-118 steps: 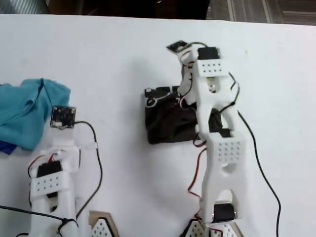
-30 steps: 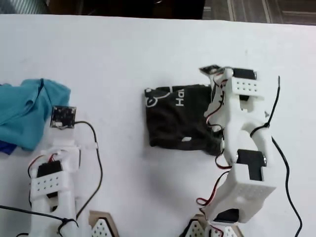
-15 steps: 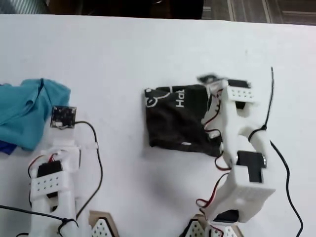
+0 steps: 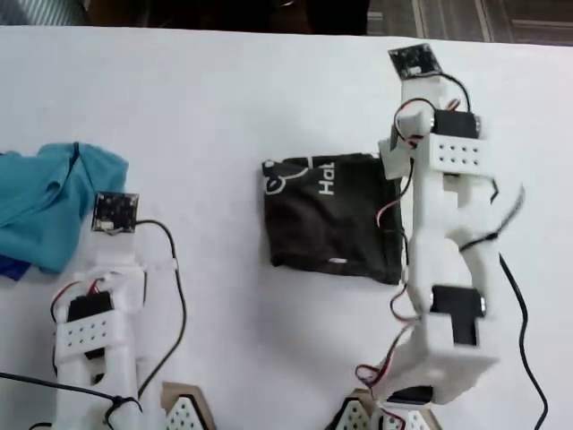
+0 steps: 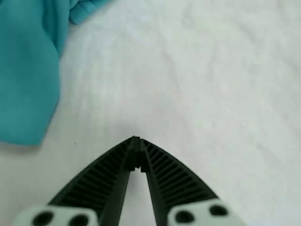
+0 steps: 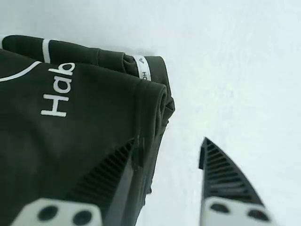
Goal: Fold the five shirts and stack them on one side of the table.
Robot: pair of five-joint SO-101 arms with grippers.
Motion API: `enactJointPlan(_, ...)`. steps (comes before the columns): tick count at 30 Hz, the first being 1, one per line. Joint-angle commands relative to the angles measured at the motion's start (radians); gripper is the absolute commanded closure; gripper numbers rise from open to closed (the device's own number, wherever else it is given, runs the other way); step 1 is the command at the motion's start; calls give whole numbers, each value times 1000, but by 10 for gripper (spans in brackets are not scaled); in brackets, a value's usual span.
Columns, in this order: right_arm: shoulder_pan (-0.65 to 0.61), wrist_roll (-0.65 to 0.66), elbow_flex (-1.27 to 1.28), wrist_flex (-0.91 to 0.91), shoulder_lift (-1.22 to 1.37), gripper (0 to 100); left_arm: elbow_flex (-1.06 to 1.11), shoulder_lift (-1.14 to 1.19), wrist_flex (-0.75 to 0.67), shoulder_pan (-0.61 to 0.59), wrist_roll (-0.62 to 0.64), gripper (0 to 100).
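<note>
A: Black shirt [image 4: 327, 219] lies flat in the middle of the table [image 4: 206, 107], folded into a tidy rectangle, with white lettering near its far edge.
B: Stacked layers show at its far right corner, a white band peeking out.
A: At the left edge, the teal shirt [image 4: 49, 202] is a loose, rumpled heap, unfolded.
B: A sliver of darker blue fabric [image 4: 7, 266] pokes from under its near side. It's well apart from the black one.
</note>
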Motion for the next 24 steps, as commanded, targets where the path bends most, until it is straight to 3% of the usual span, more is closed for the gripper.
enactJointPlan(1, -12, -12, -80, -81, 125, 782, -2, -15, -17, -6, -2, 972)
enactJointPlan(6, -5, -12, -241, -50, 295, 829, -2, -15, -17, -6, -2, 972)
enactJointPlan(16, -12, -8, -557, 110, 550, 832, -2, -15, -17, -6, -2, 972)
enactJointPlan(19, -12, 44, -647, 176, 602, 837, -2, -15, -17, -6, -2, 972)
enactJointPlan(24, 7, 60, -801, 220, 621, 989, -2, -15, -17, -6, -2, 972)
